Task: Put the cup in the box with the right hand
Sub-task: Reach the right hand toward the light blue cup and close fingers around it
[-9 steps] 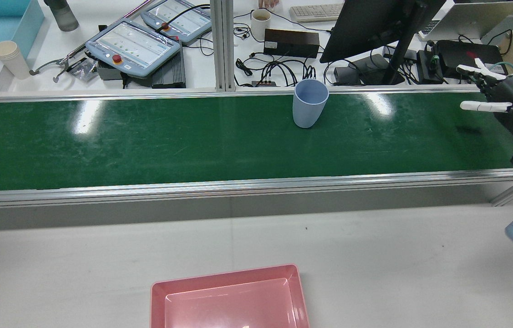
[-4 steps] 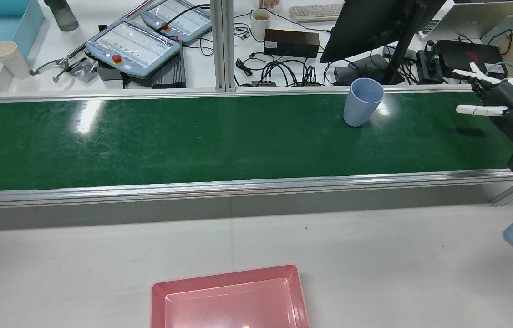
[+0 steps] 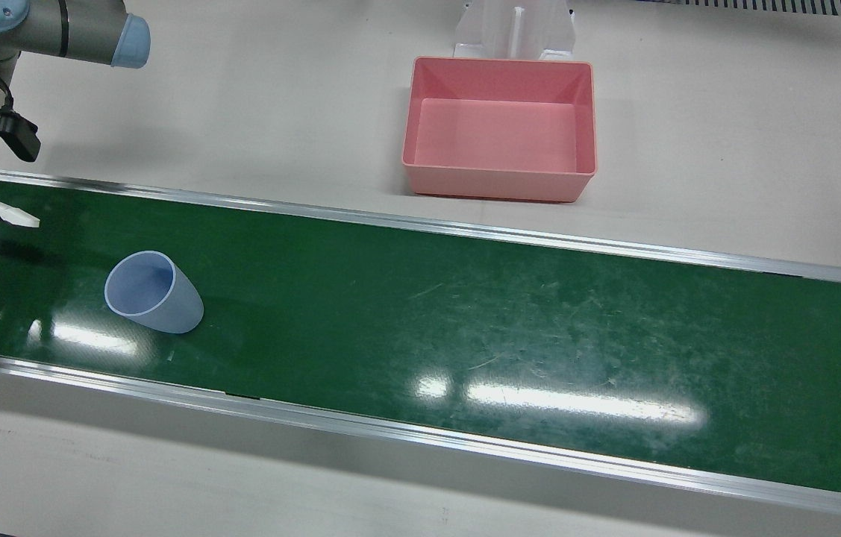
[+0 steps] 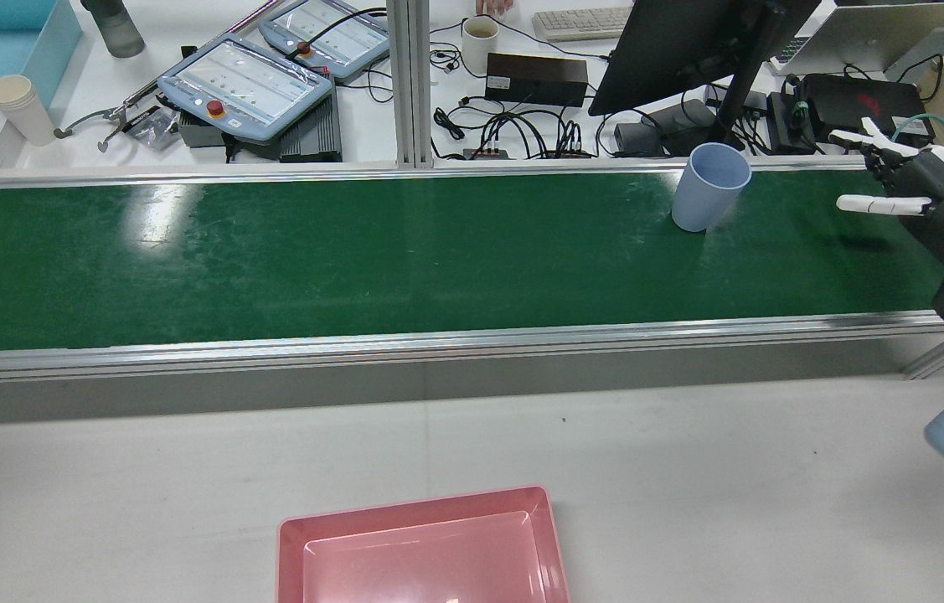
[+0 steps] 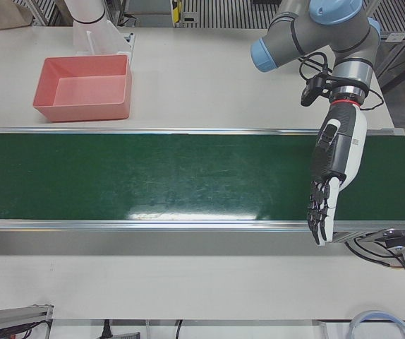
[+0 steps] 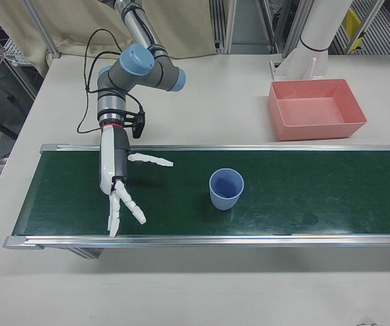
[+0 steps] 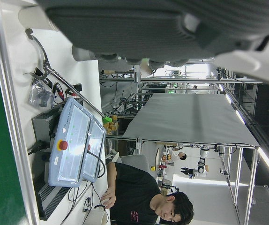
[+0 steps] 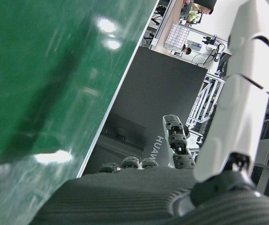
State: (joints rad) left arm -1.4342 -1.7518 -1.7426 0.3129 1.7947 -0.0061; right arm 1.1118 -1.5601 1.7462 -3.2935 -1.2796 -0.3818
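Stood upright on the belt [image 6: 304,204], cup [image 6: 226,189] at nine o'clock from the right hand [image 6: 121,182], near, fingers spread and holding nothing.

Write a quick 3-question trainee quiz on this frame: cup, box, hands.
1. True or false: the cup stands upright on the green belt.
2. What is in the pink box right now? A) the cup B) nothing C) a ball
3. Fill in: the right hand is ____, its fingers spread and holding nothing.

Key
1. True. It stands with its mouth up, apart from the right hand.
2. B. The box sits on the table beside the belt and shows only its bare floor.
3. Open. The left hand is open too, hanging over the belt's other end.
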